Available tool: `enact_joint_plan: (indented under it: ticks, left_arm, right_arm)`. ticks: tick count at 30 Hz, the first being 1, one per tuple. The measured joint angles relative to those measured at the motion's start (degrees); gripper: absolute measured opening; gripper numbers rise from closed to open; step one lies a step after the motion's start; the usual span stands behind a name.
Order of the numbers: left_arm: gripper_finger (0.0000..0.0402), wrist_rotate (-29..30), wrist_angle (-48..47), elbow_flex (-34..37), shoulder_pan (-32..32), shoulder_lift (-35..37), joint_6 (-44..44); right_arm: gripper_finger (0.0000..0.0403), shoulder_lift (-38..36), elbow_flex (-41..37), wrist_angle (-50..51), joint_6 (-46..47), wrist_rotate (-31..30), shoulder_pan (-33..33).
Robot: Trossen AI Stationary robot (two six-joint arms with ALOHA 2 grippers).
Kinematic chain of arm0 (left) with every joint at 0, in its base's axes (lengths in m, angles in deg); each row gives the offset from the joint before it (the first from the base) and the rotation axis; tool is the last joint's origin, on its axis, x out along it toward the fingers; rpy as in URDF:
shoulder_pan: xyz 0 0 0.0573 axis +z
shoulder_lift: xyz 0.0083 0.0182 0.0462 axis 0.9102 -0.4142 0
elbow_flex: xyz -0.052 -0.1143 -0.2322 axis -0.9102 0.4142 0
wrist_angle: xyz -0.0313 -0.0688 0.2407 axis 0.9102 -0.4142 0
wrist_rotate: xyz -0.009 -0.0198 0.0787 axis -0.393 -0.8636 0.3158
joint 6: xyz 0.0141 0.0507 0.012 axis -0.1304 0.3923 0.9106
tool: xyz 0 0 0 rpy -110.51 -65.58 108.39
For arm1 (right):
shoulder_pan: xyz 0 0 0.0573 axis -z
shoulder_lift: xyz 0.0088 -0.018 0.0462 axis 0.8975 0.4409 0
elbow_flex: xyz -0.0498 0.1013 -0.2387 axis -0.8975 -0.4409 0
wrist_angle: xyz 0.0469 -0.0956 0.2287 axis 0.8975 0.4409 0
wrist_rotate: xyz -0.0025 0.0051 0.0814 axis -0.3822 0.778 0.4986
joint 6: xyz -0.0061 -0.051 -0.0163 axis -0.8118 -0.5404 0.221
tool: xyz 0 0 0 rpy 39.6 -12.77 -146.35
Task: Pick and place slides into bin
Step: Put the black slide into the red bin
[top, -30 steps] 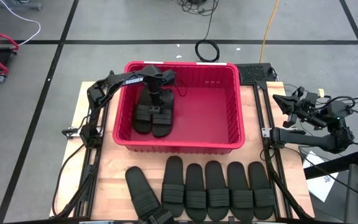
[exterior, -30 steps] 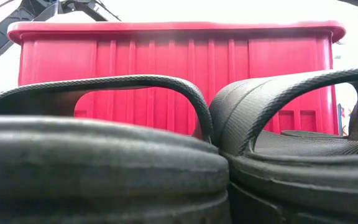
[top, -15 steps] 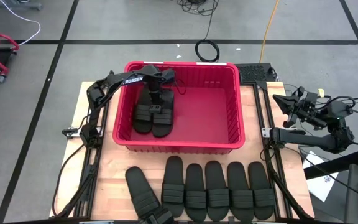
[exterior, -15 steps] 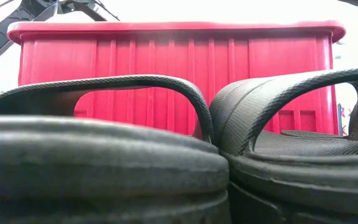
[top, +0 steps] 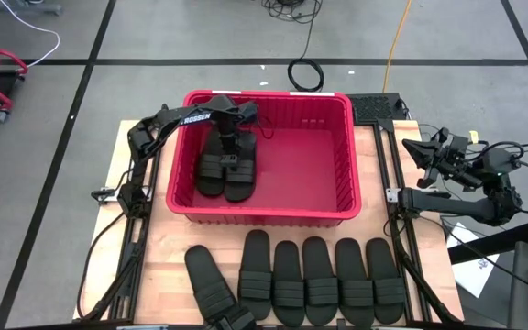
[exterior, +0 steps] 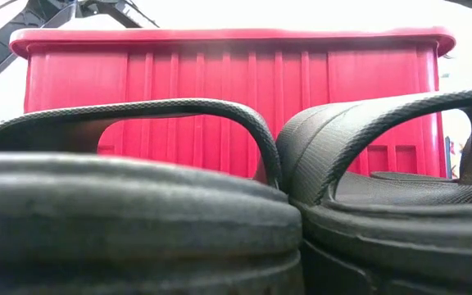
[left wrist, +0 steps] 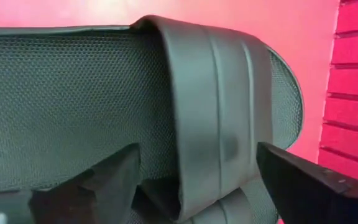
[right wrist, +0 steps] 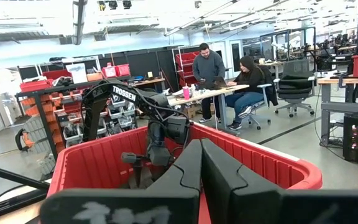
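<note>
Bg: workshop, people at desks. "TROSSEN" on left arm; left claw [top: 230, 154] apart over slide [left wrist: 166, 112], maybe touching.

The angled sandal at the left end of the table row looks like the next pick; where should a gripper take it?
Grip the angled sandal across its ribbed strap, descending from straight above. It lies flat, strap up, apart from its neighbour sandal, so fingers probably fit either side.

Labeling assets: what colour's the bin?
Red bin, clearest in the high view.
</note>
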Motion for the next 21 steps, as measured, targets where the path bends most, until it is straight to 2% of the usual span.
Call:
enact_joint_plan:
  ticks: [7, 13, 17, 21]
  left_arm:
    - [0.0343, 0.46, -3.17, -3.69, -0.02, 0.00, -0.83]
    - [0.0324, -1.88, -4.55, -15.01, -0.46, 0.17, -2.86]
    - [0.0273, -4.33, -4.22, -24.16, -2.79, 3.72, -0.12]
    - [0.0174, -5.59, -2.42, -31.84, -6.58, 9.82, 8.34]
  right_arm:
    - [0.0000, 0.00, 0.00, 0.01, 0.15, 0.00, 0.02]
    - [0.0000, -0.02, 0.00, 0.01, 0.17, 0.00, 0.00]
    - [0.0000, 0.00, 0.00, 0.01, 0.17, 0.02, 0.02]
    - [0.0000, -0.01, 0.00, 0.01, 0.17, 0.02, 0.00]
